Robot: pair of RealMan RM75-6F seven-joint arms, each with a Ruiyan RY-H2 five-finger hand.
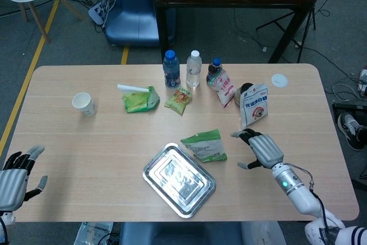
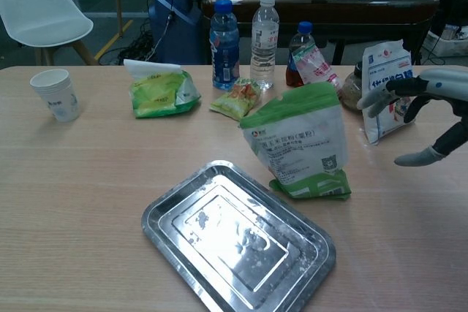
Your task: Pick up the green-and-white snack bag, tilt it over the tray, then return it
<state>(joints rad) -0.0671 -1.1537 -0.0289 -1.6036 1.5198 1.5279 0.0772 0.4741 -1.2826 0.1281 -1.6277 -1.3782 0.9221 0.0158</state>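
The green-and-white snack bag [image 1: 205,145] [image 2: 300,147] stands on the table just right of the steel tray [image 1: 178,179] [image 2: 235,236]. My right hand [image 1: 261,149] [image 2: 428,115] hovers open, fingers spread, a short way to the right of the bag and apart from it. At the table's front left corner my left hand [image 1: 14,178] stays open, far from both; the chest view does not show it.
Along the back stand a blue-capped bottle [image 1: 171,68], a clear bottle [image 1: 194,69], a dark bottle with a pink packet [image 1: 220,84], and a white-and-blue bag [image 1: 254,104] close behind my right hand. A green bag [image 1: 140,99], small snack packet [image 1: 179,100] and paper cup [image 1: 84,104] lie left.
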